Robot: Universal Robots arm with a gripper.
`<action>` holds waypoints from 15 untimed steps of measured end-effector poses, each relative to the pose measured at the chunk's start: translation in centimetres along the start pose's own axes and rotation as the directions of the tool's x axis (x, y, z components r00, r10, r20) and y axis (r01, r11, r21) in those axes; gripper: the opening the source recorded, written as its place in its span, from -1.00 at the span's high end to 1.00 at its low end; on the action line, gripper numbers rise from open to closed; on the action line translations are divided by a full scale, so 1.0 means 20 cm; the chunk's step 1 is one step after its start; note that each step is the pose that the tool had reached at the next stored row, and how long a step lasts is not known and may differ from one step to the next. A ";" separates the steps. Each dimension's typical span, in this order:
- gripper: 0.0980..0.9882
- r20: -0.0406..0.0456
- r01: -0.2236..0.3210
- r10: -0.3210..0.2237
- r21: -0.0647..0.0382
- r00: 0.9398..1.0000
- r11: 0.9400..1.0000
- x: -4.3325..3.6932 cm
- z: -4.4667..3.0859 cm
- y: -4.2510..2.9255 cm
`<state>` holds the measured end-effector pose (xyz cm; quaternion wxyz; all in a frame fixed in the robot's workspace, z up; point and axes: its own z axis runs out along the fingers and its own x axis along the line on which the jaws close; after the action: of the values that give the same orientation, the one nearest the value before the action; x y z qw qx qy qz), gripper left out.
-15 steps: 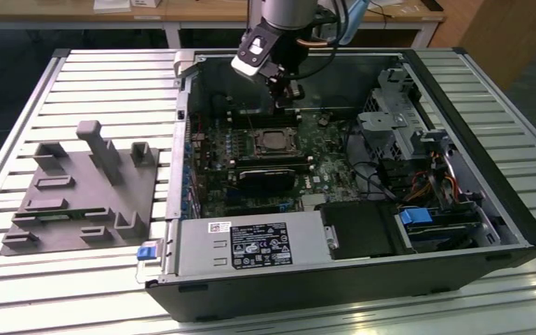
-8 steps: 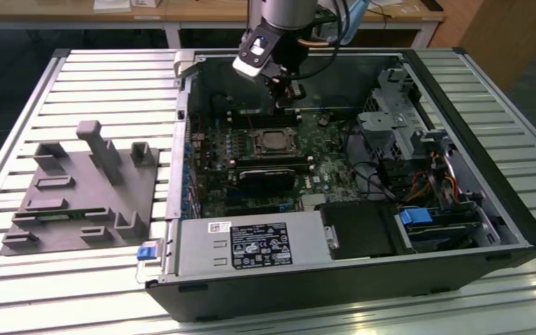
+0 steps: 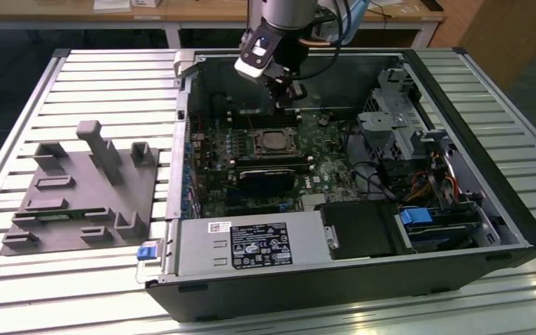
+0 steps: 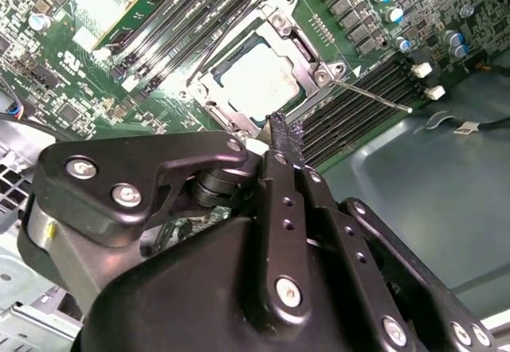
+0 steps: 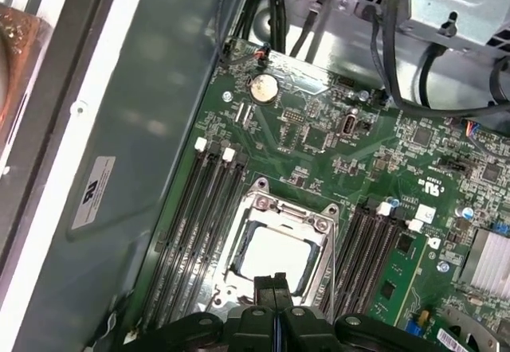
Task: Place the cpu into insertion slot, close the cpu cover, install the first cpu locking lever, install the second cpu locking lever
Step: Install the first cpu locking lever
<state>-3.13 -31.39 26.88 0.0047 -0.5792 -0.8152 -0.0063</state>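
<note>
The cpu (image 4: 259, 81) (image 5: 275, 258), a square chip with a dull silver top, lies flat in the insertion slot (image 3: 273, 142) on the green motherboard. The cpu cover (image 5: 280, 209) (image 4: 296, 40), a silvery frame, lies down around it. A thin metal locking lever (image 4: 373, 97) juts from one socket corner across the black memory slots. My gripper (image 3: 285, 103) (image 4: 285, 138) (image 5: 273, 282) hangs just above the board at the socket's far edge. Its fingers are shut together with nothing between them.
The open computer case's walls (image 3: 454, 105) ring the board. A drive cage (image 3: 393, 122) and cables (image 3: 407, 183) are at the exterior view's right, the power supply (image 3: 249, 244) in front. A grey fixture block (image 3: 82, 188) sits on the slatted table, left.
</note>
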 end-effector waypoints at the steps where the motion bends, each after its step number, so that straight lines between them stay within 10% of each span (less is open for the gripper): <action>1: 0.96 0.000 0.007 -0.007 0.000 1.000 1.000 0.000 0.000 0.000; 15: 0.96 0.000 0.095 -0.095 0.001 0.995 0.995 0.000 0.000 0.000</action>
<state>-3.13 -31.39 26.88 0.0050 -0.5396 -0.8419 -0.0061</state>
